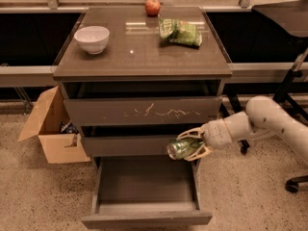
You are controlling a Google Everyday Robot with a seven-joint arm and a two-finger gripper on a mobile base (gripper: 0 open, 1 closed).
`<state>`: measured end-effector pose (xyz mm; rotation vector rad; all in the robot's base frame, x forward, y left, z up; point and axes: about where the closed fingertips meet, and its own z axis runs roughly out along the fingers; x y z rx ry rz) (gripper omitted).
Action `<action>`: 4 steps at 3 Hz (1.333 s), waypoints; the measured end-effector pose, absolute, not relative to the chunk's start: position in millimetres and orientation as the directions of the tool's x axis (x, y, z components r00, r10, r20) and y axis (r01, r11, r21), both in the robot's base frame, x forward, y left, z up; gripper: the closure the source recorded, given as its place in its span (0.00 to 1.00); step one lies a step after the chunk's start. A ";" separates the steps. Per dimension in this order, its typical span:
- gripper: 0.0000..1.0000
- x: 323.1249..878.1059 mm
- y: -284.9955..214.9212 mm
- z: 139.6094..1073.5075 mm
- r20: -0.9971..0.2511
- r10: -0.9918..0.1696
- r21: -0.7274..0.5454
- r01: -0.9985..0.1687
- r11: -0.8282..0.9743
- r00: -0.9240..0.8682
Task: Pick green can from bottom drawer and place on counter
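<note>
The green can [182, 148] lies on its side in my gripper [190, 144], which is shut on it. The gripper holds the can in the air above the right side of the open bottom drawer [147, 189], level with the middle drawer front. The drawer's grey inside is bare. My white arm reaches in from the right. The counter [139, 49] is the glossy top of the cabinet, well above the can.
On the counter stand a white bowl [92, 38], a red apple [152, 6] and a crinkled green snack bag [180, 32]. The top drawer front [144, 111] is scratched. An open cardboard box [50, 129] sits on the floor at the left. A chair base [296, 182] stands at the right.
</note>
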<state>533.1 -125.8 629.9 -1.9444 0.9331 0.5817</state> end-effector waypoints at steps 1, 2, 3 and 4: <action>1.00 539.3 -132.8 690.9 -0.637 -0.464 -0.488 -0.788 -0.376 0.616; 1.00 538.8 -131.3 759.9 -0.542 -0.531 -0.487 -0.758 -0.433 0.651; 1.00 538.8 -131.3 759.9 -0.542 -0.531 -0.487 -0.758 -0.434 0.651; 1.00 552.5 -139.1 786.2 -0.528 -0.533 -0.529 -0.747 -0.404 0.662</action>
